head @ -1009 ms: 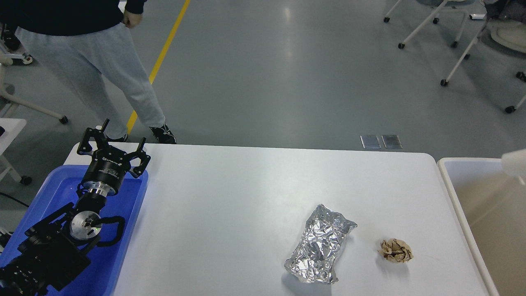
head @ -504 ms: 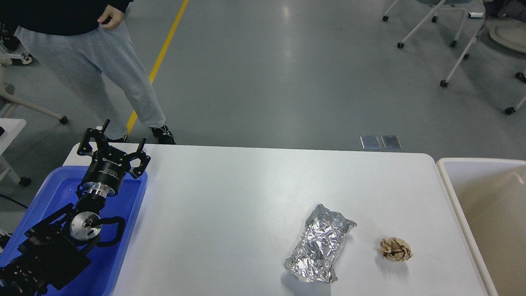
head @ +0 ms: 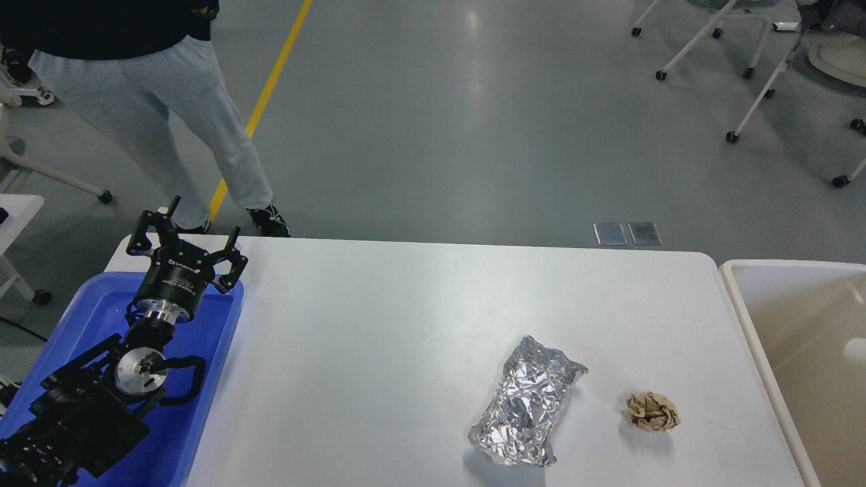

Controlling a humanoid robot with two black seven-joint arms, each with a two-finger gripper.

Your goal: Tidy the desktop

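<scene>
White desk [head: 406, 325] filled the lower view; left tool [head: 184, 238] hung spread and empty over blue tray [head: 74, 318], so reaching for crumpled foil [head: 528, 409] risked crushing or sliding it.

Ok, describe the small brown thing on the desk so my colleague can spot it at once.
Start from the white desktop and go to its near right part, close to the beige bin. Two pieces of litter lie there, apart from each other: a crumpled foil wrapper and, to its right, the paper ball. The ball is the smaller one, tan and matte rather than shiny silver.
</scene>
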